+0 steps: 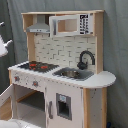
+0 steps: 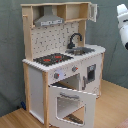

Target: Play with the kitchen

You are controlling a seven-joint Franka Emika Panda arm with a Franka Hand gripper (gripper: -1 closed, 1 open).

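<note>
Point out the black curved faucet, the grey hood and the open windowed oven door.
black curved faucet [image 1: 86,56]: first exterior view, on its arch.
grey hood [image 2: 49,20]: second exterior view, on its sloped front.
open white windowed oven door [image 2: 71,93]: second exterior view, on its top frame.

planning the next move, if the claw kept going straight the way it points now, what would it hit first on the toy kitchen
Hard to say: the claw itself is out of frame. Only part of the white robot arm shows at the second exterior view's right edge, apart from the white and light-wood toy kitchen, whose windowed white oven door hangs open. Its heading cannot be judged.
</note>
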